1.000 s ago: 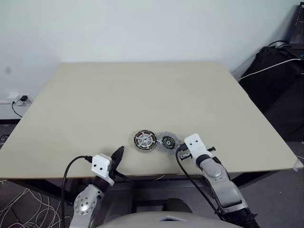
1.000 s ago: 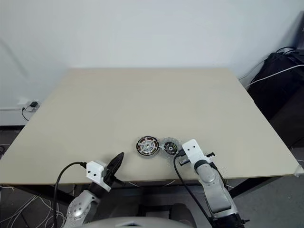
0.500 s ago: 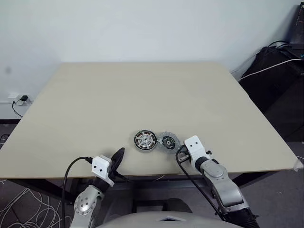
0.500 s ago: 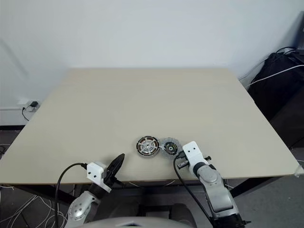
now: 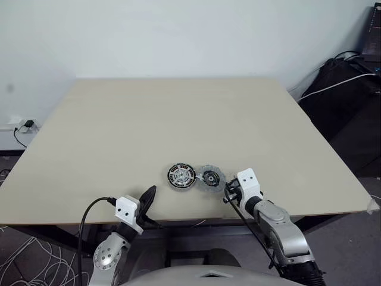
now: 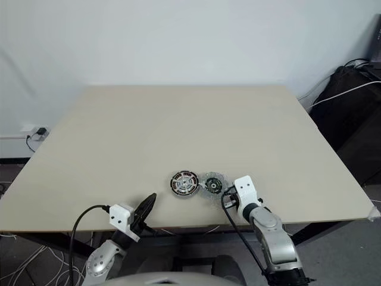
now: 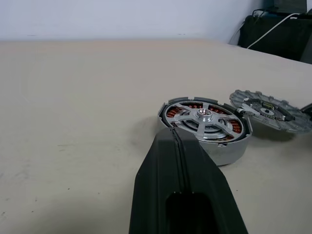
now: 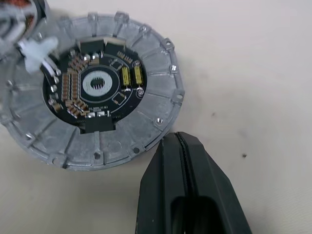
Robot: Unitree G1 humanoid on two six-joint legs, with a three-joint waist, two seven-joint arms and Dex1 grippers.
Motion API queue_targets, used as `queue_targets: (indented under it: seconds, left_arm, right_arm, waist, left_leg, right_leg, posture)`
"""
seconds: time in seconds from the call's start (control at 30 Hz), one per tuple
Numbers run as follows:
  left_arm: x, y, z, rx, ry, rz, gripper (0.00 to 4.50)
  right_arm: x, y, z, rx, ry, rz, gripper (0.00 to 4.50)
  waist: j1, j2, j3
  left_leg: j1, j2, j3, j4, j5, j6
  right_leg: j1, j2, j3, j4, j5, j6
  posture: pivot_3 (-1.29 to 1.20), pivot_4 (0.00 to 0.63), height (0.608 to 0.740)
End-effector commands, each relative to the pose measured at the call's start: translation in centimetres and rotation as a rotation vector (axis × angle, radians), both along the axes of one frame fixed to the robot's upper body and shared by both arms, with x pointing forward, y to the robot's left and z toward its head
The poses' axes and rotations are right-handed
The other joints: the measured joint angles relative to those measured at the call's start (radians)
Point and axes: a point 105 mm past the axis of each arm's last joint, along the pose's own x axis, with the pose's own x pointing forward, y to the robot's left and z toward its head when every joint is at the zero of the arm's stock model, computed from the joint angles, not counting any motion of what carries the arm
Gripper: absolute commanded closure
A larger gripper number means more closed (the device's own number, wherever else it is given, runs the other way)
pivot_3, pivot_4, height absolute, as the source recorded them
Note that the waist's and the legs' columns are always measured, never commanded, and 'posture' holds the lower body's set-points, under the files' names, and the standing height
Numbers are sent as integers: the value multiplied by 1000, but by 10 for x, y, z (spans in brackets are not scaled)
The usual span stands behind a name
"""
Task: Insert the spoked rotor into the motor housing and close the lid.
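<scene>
The motor housing (image 5: pixel 181 177) sits near the table's front edge, with copper windings showing between the arms of the spoked rotor (image 7: pixel 202 117) that lies inside it. Just right of it, touching its side and a little tilted, rests the lid (image 5: pixel 210 178), dark circuit face up (image 8: pixel 156 73). My right gripper (image 8: pixel 180 140) is shut, empty, with its tip just off the lid's near right rim. My left gripper (image 7: pixel 170 137) is shut and empty, pointing at the housing from the front left, a short way off.
The beige table (image 5: pixel 178 119) stretches far behind the parts. A small white connector (image 8: pixel 36 52) lies on the lid's rim beside the housing. Dark equipment and cables (image 5: pixel 351 89) stand off the table's right side.
My right wrist has rolled and swung a little to the right beside the lid. The left gripper and the parts have stayed put.
</scene>
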Motion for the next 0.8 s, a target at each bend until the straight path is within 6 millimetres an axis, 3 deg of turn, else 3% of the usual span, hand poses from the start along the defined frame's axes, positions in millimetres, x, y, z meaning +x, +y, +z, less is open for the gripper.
queue_targets:
  seconds: [0.03,0.53,0.8]
  left_arm:
    - [2,-1,6,-11,-35,-2,4500]
    - [2,0,-1,-16,-17,-5,4500]
    - [3,-2,2,-17,-26,-4,4500]
  right_arm:
    - [8,11,28,77,-108,51,4480]
    - [16,51,71,150,-238,207,4480]
    - [22,76,78,165,-260,287,4480]
  waist:
    - [0,0,0]
    - [0,0,0]
    - [2,0,0]
  left_leg:
    - [0,0,0,0,0,0]
    - [-1,0,0,0,0,0]
    - [-1,0,0,0,0,0]
  right_leg:
    - [0,0,0,0,0,0]
    - [0,-1,0,0,0,0]
    - [0,-1,0,0,0,0]
  posture:
    - [0,0,740]
    - [0,0,740]
    - [0,0,740]
